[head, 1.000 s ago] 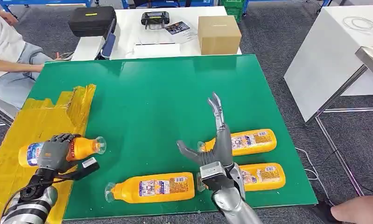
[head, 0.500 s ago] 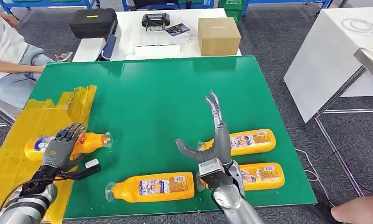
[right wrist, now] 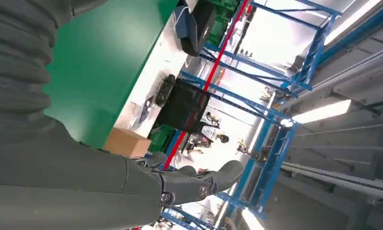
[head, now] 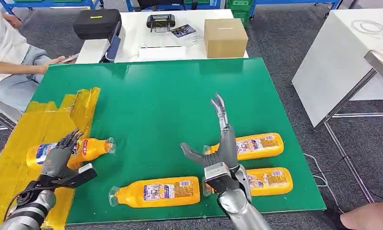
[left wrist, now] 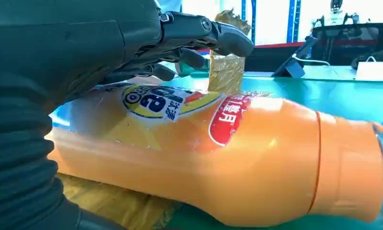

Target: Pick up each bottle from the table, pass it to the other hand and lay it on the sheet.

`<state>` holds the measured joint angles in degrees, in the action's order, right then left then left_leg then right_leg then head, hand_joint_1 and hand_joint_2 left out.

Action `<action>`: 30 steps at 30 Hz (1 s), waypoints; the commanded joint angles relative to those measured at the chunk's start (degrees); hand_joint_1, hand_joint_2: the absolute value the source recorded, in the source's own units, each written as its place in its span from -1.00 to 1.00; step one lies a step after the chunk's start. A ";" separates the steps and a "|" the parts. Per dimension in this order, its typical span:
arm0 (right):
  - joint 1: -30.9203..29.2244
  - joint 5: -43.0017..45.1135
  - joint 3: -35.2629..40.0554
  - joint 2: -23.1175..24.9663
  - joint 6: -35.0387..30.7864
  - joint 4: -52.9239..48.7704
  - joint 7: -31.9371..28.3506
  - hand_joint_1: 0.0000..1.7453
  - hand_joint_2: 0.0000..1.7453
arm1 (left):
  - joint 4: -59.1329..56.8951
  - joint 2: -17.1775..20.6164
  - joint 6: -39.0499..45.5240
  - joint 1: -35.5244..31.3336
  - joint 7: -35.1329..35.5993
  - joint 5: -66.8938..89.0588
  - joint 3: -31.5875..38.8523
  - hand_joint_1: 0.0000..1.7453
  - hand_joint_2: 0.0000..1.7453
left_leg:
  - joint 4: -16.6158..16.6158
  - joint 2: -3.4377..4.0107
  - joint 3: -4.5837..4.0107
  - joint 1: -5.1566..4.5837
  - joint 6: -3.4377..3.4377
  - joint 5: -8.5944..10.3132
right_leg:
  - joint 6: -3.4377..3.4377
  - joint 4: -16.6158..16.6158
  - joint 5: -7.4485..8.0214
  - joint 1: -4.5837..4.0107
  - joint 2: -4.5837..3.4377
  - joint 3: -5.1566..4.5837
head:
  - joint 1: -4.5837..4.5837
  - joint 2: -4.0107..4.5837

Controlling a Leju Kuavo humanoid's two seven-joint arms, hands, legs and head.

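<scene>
My left hand (head: 60,155) hovers with fingers spread over the bottle (head: 72,149) lying on the yellow sheet (head: 17,143) at nine o'clock — laying-down step looks done — so my right hand (head: 218,143), wide and empty, should next take a bottle from the green tabletop (head: 156,100).

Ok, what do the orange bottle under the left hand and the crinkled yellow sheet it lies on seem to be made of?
The orange bottle with the printed label looks like smooth, glossy plastic: it shows soft highlights, a moulded shoulder ridge and a clear cap end. The crinkled yellow sheet looks like shiny film or tape-covered wrapping, going by its wrinkles, glare and raised edge; which one is unclear. The left hand rests over the bottle, fingers spread.
</scene>
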<state>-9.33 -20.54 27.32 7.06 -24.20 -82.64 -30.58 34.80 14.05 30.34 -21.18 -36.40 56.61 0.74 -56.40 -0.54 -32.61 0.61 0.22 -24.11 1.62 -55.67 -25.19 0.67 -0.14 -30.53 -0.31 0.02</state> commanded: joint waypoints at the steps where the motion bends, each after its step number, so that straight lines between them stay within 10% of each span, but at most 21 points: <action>1: -0.94 -0.91 -0.22 -0.60 2.57 2.29 0.68 -1.00 1.00 | 31.93 -1.88 -14.82 11.91 -3.60 -40.52 3.56 -1.00 1.00 | -0.01 0.06 -0.01 0.04 -0.03 -0.05 | -0.03 0.05 -0.02 -0.05 0.00 0.00 | 0.02 0.00; 14: -4.97 -12.81 12.51 -3.52 16.77 6.30 7.14 -1.00 1.00 | 48.22 -15.93 -43.97 12.17 -3.60 -56.47 28.29 -1.00 1.00 | -0.03 0.13 -0.37 0.04 -0.03 -0.06 | -0.01 0.04 -0.01 -0.05 -0.08 -0.37 | 0.00 0.00; 30: -11.57 -12.81 23.96 -0.70 23.33 22.68 8.55 -1.00 1.00 | 44.46 -13.67 -30.37 9.84 -3.60 -45.43 1.89 -1.00 1.00 | 0.00 -0.08 -0.32 0.05 -0.04 -0.03 | -0.03 0.09 -0.04 -0.06 0.13 -0.26 | 0.02 0.00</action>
<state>-15.96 -32.89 45.33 6.01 -0.92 -71.33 -22.54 81.70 0.87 -1.40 -8.79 -40.22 10.68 12.91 -56.43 -0.49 -33.04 0.62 0.22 -24.11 1.62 -55.67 -25.17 0.67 -0.18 -30.99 -0.29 0.02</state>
